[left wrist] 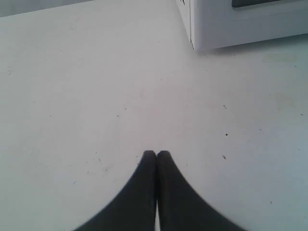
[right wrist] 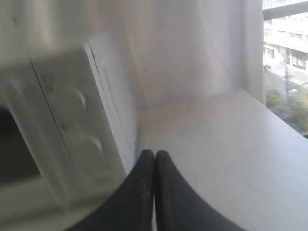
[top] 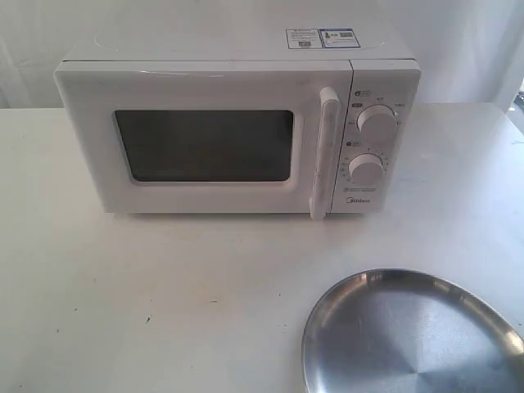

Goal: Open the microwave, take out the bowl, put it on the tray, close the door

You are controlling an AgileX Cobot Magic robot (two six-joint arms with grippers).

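Note:
The white microwave (top: 237, 131) stands at the back of the table with its door (top: 205, 143) closed and the bar handle (top: 325, 151) upright. The silver tray (top: 413, 336) lies at the front right, with nothing on it. The bowl is hidden. Neither arm shows in the exterior view. My left gripper (left wrist: 156, 153) is shut over bare tabletop, with a lower corner of the microwave (left wrist: 240, 24) ahead of it. My right gripper (right wrist: 155, 153) is shut too, beside the microwave's dial panel (right wrist: 79, 125), holding nothing.
A white table (top: 164, 295) carries everything. A white curtain (right wrist: 183, 48) hangs behind it. A window (right wrist: 286, 62) shows past the table's edge in the right wrist view.

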